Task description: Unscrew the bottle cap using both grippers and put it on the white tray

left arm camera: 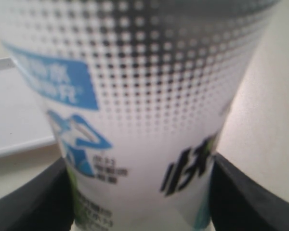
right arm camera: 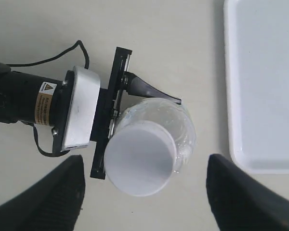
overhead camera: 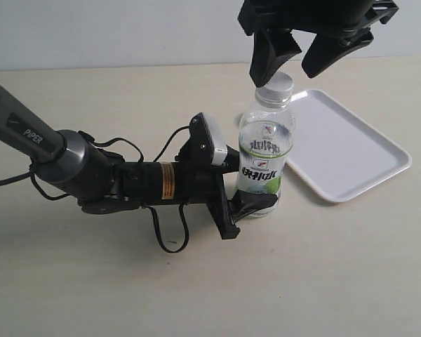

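Black right end effector (overhead camera: 286,71) sits cropped above bottle cap (overhead camera: 275,87).

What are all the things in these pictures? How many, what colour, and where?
bottle: one, clear with a white-and-green label, upright on the table, left of the tray in the exterior view
cap: one, white, on the bottle's neck
tray: one, white, flat on the table
table: one, pale beige, under everything
cables: a few, black, looped around the left arm
left arm: one, grey and black, lying low over the table
left hand: one, black, closed around the bottle's lower part
right hand: one, black, open, just above the cap and not gripping it
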Robot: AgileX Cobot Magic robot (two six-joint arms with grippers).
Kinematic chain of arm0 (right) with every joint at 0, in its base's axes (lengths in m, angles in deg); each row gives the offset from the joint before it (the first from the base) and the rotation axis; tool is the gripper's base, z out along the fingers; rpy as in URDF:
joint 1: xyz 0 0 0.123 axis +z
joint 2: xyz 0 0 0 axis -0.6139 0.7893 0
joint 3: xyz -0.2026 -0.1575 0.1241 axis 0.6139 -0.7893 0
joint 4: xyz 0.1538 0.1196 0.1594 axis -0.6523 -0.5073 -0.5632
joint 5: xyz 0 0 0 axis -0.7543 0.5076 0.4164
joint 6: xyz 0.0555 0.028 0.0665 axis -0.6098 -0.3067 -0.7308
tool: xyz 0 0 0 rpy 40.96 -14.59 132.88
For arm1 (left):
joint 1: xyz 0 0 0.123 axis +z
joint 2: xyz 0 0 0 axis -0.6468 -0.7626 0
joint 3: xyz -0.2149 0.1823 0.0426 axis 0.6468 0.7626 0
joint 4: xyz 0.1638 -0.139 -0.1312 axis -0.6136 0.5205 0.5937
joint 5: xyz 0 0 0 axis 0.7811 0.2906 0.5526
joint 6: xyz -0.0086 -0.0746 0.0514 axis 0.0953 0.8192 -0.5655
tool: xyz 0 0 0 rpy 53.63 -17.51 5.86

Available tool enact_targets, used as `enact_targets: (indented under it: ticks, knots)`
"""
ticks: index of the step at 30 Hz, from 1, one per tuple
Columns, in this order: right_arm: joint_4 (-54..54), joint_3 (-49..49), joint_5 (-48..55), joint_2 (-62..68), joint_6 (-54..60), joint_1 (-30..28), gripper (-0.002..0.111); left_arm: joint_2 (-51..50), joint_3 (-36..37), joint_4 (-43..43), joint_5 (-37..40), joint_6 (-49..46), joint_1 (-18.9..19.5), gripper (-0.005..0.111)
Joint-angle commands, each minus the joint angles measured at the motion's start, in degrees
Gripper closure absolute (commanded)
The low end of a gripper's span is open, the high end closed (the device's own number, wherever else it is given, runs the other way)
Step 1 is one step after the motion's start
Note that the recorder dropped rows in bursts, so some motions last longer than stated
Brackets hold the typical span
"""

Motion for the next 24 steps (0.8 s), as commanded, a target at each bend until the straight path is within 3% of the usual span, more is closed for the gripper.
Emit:
enact_targets:
  ticks: [1, 24]
  knots:
    - [-3.3, -0.2, -0.3, -0.5, 1.2, 0.1, 0.041, -0.1, 0.1, -1.7, 3.0, -0.2, -0.1, 0.107]
    - [-0.2, 3.0, -0.3, 3.5, -0.5, 0.1, 0.046, -0.1, 0.1, -1.7, 3.0, -0.1, -0.1, 0.107]
